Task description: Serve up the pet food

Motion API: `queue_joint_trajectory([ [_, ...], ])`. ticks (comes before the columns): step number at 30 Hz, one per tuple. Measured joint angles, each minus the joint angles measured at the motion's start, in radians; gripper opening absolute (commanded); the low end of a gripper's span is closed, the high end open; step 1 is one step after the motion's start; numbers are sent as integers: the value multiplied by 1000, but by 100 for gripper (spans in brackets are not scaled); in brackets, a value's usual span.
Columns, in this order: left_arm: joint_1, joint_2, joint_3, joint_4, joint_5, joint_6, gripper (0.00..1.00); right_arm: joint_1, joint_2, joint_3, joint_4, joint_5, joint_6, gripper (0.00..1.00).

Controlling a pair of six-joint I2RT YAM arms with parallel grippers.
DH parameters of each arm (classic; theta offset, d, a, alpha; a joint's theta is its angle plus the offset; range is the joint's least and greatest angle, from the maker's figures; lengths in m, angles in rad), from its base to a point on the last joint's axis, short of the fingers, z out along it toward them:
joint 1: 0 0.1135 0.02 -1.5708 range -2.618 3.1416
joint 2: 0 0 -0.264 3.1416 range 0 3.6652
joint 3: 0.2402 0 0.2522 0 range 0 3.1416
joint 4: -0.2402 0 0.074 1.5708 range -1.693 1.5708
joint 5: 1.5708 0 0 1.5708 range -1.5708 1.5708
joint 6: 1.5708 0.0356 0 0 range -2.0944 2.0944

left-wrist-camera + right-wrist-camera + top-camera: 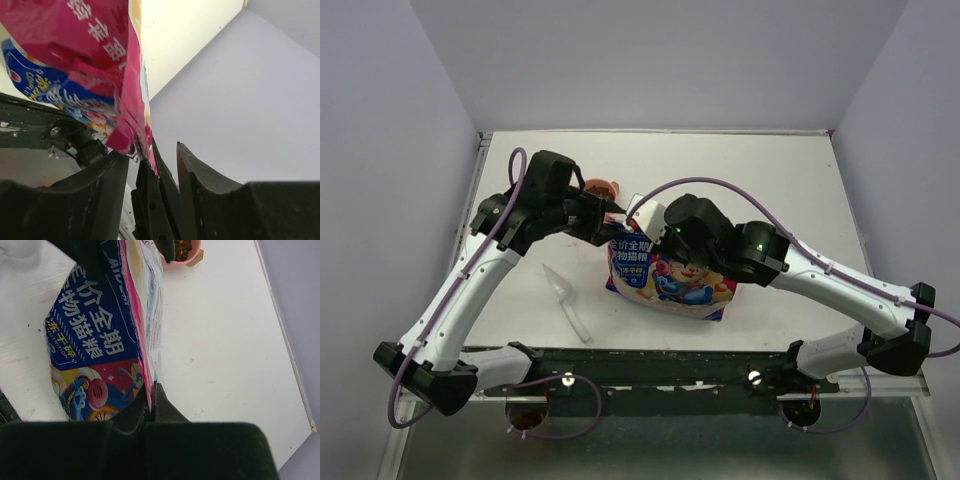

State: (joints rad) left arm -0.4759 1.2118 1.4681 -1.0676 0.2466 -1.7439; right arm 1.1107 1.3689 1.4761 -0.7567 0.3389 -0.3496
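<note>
The pink and blue cartoon-printed bag [670, 275] stands upright at the table's middle. My right gripper [655, 235] is shut on its top edge, as the right wrist view [152, 387] shows along with the bag [95, 340]. My left gripper [615, 210] straddles the bag's top end. In the left wrist view [152, 147] the bag's [75, 45] torn edge runs down between the fingers. The pet food [184, 247] shows as brown kibble in a pink bowl [187, 262] just beyond the bag's top. The bowl [603, 187] is half hidden behind the left gripper.
A clear plastic scoop [568, 300] lies on the white table [770, 190] left of the bag, near the front edge. Purple walls close in the table on three sides.
</note>
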Motion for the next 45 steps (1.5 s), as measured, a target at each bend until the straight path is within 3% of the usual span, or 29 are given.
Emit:
queue_joint_trajectory([
  [4, -69, -4, -13, 45, -6, -23, 43, 0, 5, 9, -8, -2, 2, 0],
  [9, -97, 28, -29, 80, -12, -50, 23, 0, 23, 42, -44, -1, 7, 0],
  [12, -98, 28, -51, 86, -24, -61, 0, 0, 27, 47, -51, 10, 8, 1],
  [13, -98, 25, -57, 89, -28, -65, 0, 0, 27, 47, -51, 14, 8, 3],
  [15, -98, 18, -66, 98, -31, -66, 0, 0, 27, 47, -52, 18, 8, 25],
  [17, -100, 13, -72, 104, -36, -67, 0, 1, 26, 46, -50, 31, 12, 30],
  [18, -100, 11, -76, 105, -39, -66, 0, 1, 16, 41, -48, 50, 10, 41],
  [20, -100, 8, -78, 105, -42, -64, 0, 0, -12, 25, -44, 71, 13, 48],
  [28, -100, 2, -78, 98, -43, -63, 0, 0, -101, -24, -40, 110, 6, 44],
  [33, -100, 2, -78, 97, -42, -63, 0, 0, -98, -24, -42, 85, 2, 56],
  [35, -100, 1, -78, 98, -42, -63, 0, 0, -90, -23, -41, 74, 3, 53],
  [36, -100, 0, -78, 98, -42, -63, 5, -1, -82, -23, -41, 69, 2, 49],
  [38, -100, 0, -79, 99, -42, -63, 28, -5, -64, -23, -40, 63, 0, 44],
  [39, -100, 0, -79, 100, -42, -63, 35, -5, -54, -23, -40, 61, -3, 35],
  [40, -104, 0, -80, 102, -43, -64, 39, -5, -46, -23, -40, 60, -8, 12],
  [41, -109, 0, -80, 102, -44, -66, 41, -5, -40, -23, -41, 59, -13, 0],
  [45, -158, 5, -80, 126, -52, -80, 43, -2, -30, -23, -45, 55, -40, 0],
])
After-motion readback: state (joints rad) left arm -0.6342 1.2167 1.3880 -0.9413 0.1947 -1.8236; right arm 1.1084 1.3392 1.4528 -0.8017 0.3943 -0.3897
